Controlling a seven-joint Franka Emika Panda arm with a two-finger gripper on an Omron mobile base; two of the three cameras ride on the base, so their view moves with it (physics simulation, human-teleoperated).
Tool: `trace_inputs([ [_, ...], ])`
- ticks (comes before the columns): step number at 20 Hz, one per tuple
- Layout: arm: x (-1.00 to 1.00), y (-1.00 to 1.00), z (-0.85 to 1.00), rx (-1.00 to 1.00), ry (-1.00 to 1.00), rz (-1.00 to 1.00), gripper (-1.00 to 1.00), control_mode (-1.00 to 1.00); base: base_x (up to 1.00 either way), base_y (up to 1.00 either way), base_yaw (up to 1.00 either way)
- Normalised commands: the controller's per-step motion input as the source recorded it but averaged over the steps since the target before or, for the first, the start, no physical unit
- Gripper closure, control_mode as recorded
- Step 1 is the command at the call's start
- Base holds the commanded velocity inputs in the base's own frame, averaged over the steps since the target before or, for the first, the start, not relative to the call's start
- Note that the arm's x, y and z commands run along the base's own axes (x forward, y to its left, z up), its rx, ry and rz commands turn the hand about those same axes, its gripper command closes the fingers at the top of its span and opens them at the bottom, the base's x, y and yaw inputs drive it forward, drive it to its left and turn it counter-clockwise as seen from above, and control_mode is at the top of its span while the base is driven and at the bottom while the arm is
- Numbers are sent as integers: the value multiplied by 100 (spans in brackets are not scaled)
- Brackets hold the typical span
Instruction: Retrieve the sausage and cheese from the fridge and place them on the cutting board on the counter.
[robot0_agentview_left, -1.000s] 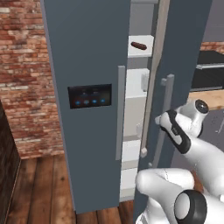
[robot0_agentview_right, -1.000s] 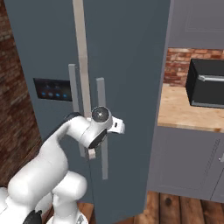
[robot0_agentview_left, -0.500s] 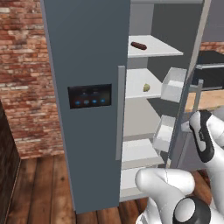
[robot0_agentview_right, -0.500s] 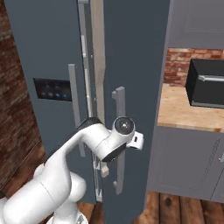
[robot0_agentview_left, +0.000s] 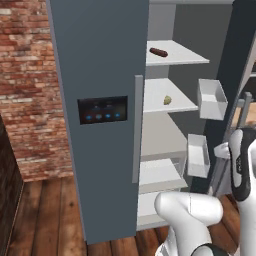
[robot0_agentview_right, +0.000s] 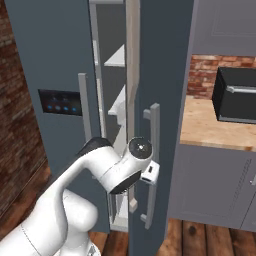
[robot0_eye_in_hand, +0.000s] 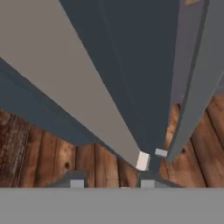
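The fridge (robot0_agentview_left: 100, 65) keeps its left door shut, and the right door (robot0_agentview_right: 165, 100) is swung well out on the arm's pull. Inside, the sausage (robot0_agentview_left: 158, 52) lies on the top shelf and the cheese (robot0_agentview_left: 167, 100) on the shelf below. The gripper (robot0_agentview_right: 144, 176) sits at the door's handle (robot0_agentview_right: 154, 165); I cannot tell how far its fingers are parted. Best to follow the hinge arc until the shelves stand clear, then let go straight back.

Matt slate fridge (robot0_agentview_left: 100, 60) w/ glossy dark panel (robot0_agentview_left: 102, 109); butcher-block wood counter (robot0_agentview_right: 210, 127); rough brick wall (robot0_agentview_left: 30, 90).
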Motion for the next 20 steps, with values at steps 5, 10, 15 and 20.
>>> trace_inputs([
  [5,-52,26,2,5,0,-7,-100,-100,0,0,0],
  [10,28,50,17,5,0,-15,-100,-100,0,0,0],
  [15,61,42,19,4,0,-24,-100,-100,0,0,0],
  [20,65,19,35,3,0,-30,-100,-100,0,0,0],
])
